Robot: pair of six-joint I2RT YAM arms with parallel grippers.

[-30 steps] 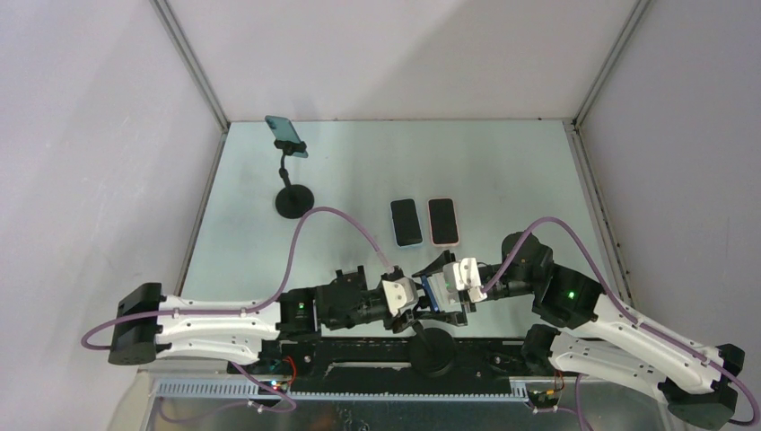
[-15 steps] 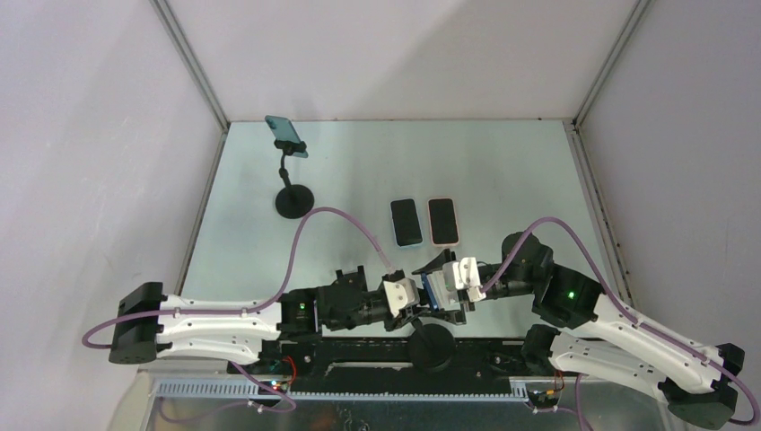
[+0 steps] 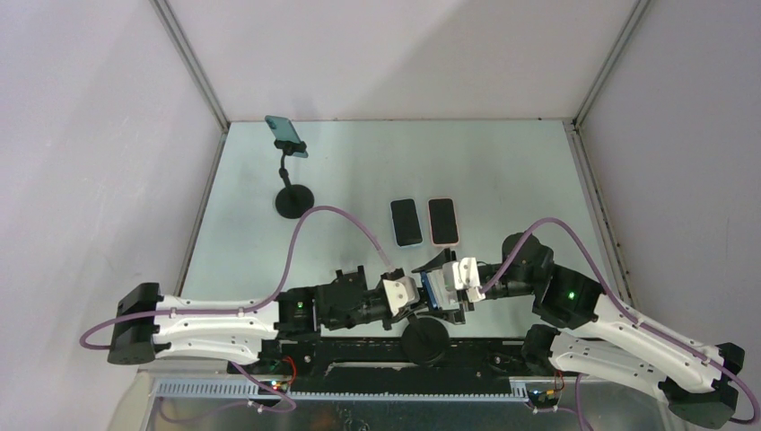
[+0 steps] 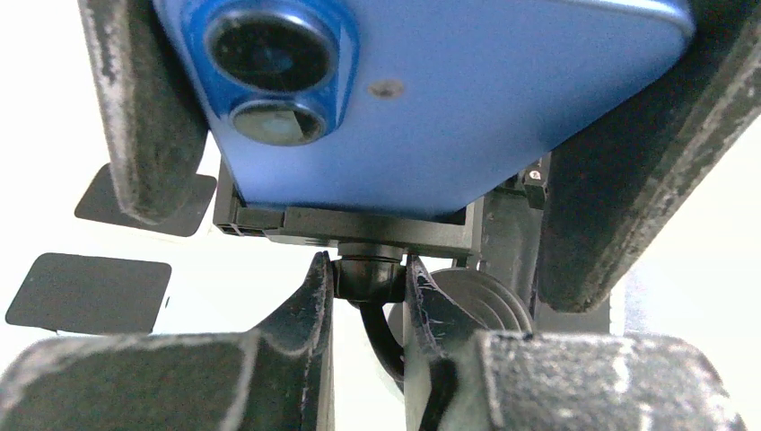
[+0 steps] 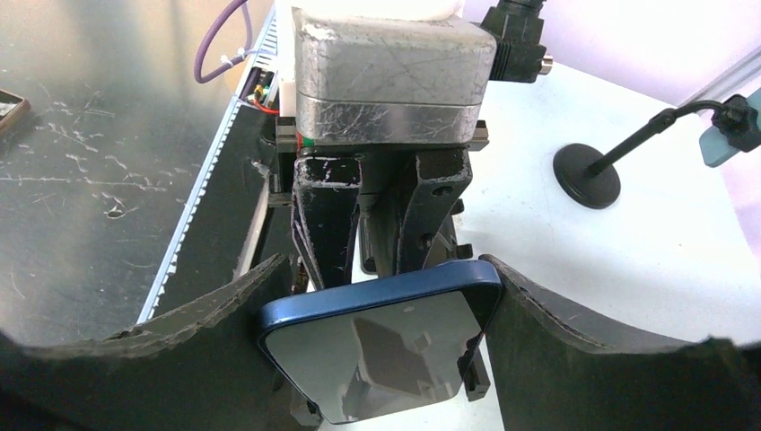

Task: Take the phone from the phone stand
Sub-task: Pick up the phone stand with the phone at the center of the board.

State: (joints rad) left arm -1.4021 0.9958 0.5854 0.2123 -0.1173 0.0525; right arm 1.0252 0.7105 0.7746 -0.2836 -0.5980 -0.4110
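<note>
Above a pale counter (image 3: 511,180) boxed in by lilac walls, the pincers hold up the blue phone (image 3: 433,293) at the lower middle of the overhead frame, clipped in the black phone stand (image 3: 424,339). The right pincer (image 3: 441,289) is clamped across the phone's side edges. The left pincer (image 3: 415,303) is narrowed tight on the stand's ball joint just under the cradle. Both arms lie low and reach inward, wrists facing each other. A light-blue-edged phone (image 3: 406,222) and a pink-edged phone (image 3: 443,221) lie flat mid-frame, and a second stand (image 3: 293,199) sits at upper left
</note>
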